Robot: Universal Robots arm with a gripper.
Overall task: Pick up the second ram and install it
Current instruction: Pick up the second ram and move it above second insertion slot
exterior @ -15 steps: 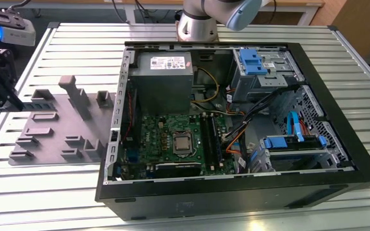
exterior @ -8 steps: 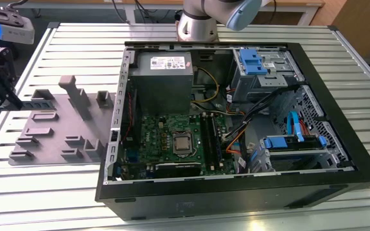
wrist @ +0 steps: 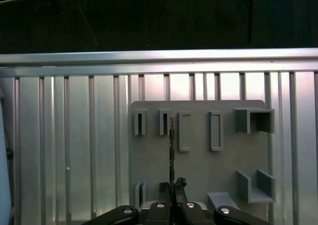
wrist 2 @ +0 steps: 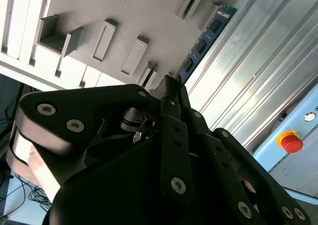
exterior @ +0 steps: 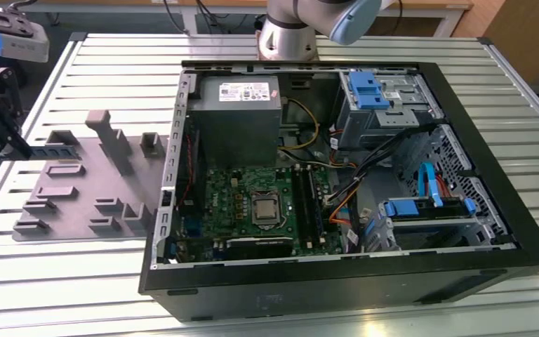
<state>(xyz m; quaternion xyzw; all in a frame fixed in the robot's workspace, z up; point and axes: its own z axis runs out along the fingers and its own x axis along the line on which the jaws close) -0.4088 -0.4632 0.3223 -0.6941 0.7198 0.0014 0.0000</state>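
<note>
Gripper [exterior: 9, 146] at the exterior view's left, hanging over the grey tray [exterior: 73, 203], well apart from the open computer case [exterior: 344, 281]. Fingers [wrist 2: 173, 120] drawn narrow, clamped on one end of the blue ram stick [exterior: 54, 149]. Stick held level above the tray, free end pointing toward the case. Edge-on between the fingertips in the first wrist view; blue with dark chips in the second wrist view. Green motherboard [exterior: 250, 203] inside the case, next to the grey power supply [exterior: 236, 119]. Everything on a slatted metal table [exterior: 110, 63].
</note>
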